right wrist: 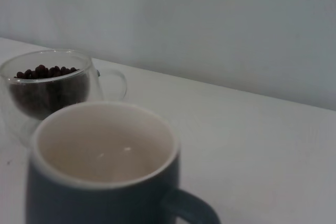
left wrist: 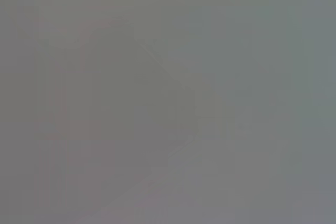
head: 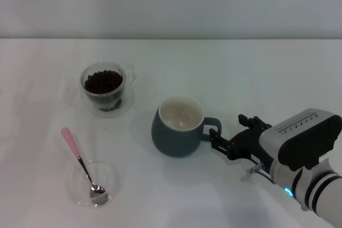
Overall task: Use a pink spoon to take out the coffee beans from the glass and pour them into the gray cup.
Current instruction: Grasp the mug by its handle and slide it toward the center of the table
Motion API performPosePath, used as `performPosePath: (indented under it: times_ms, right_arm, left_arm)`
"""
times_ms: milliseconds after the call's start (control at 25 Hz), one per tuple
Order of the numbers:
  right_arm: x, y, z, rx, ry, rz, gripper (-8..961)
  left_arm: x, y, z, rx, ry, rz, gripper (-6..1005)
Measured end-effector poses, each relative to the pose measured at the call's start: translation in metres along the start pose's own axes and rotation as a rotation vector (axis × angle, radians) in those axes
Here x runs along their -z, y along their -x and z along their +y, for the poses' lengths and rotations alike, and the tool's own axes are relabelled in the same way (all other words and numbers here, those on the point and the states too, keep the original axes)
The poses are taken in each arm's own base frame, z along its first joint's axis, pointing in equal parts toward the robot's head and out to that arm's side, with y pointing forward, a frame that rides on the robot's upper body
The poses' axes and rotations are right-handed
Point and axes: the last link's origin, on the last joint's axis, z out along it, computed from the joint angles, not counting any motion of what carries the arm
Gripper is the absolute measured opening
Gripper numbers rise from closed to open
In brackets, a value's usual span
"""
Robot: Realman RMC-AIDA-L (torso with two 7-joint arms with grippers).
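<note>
The pink spoon (head: 80, 159) lies at the front left, its metal bowl resting in a flat clear dish (head: 109, 177). The glass (head: 105, 90) (right wrist: 47, 90) stands at the back left, filled with coffee beans (head: 102, 81) (right wrist: 44, 72). The gray cup (head: 179, 126) (right wrist: 105, 166) sits mid-table, cream inside and empty, its handle turned to the right. My right gripper (head: 230, 131) is just right of that handle, low over the table, fingers spread with one tip close to the handle. The left gripper is out of view; its wrist view is a blank grey.
A white tabletop (head: 256, 78) runs back to a pale wall. Bare table lies between the glass and the cup and behind the cup.
</note>
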Motion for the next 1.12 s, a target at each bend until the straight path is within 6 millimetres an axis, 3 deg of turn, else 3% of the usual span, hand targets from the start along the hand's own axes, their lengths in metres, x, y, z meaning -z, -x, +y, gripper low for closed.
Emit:
performPosePath:
  times_ms: [760,1120]
  right_arm:
    - [0.0,0.005,-0.002,-0.04,0.089,0.051,842]
    - [0.003,0.005,-0.018,-0.077,0.157,0.117,842]
  left_arm:
    - [0.003,0.0,-0.004,-0.001,-0.012,-0.004,851]
    - [0.008,0.0,-0.008,0.006,-0.028,0.001,851]
